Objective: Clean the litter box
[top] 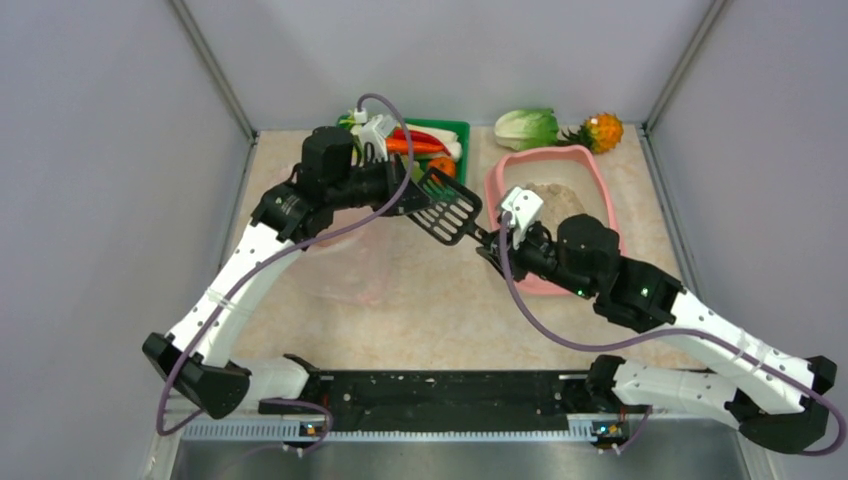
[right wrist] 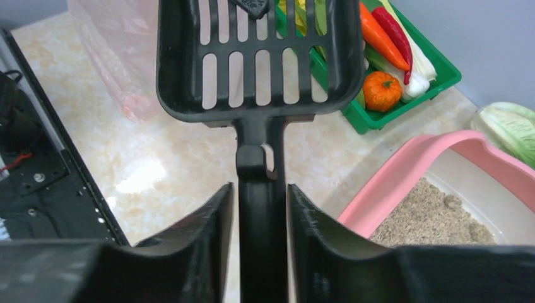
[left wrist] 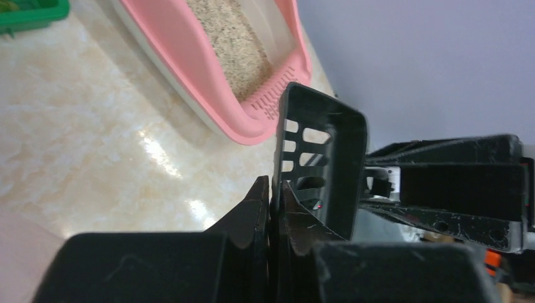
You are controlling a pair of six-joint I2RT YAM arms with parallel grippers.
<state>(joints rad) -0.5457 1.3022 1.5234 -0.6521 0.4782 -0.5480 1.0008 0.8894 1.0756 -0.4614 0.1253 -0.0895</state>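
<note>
Releasing the black scoop's handle, we are opening our right gripper [right wrist: 260, 189] around the stem, with the slotted blade sticking out ahead of the fingers. Our left gripper [left wrist: 271, 189] is meeting the scoop from the opposite side. Its jaws seem to be pinching the blade's rim, though the close view is blurring that contact. The pink litter box [right wrist: 404, 167] is sitting just right of the right gripper, beige litter [right wrist: 435, 214] inside.
</note>
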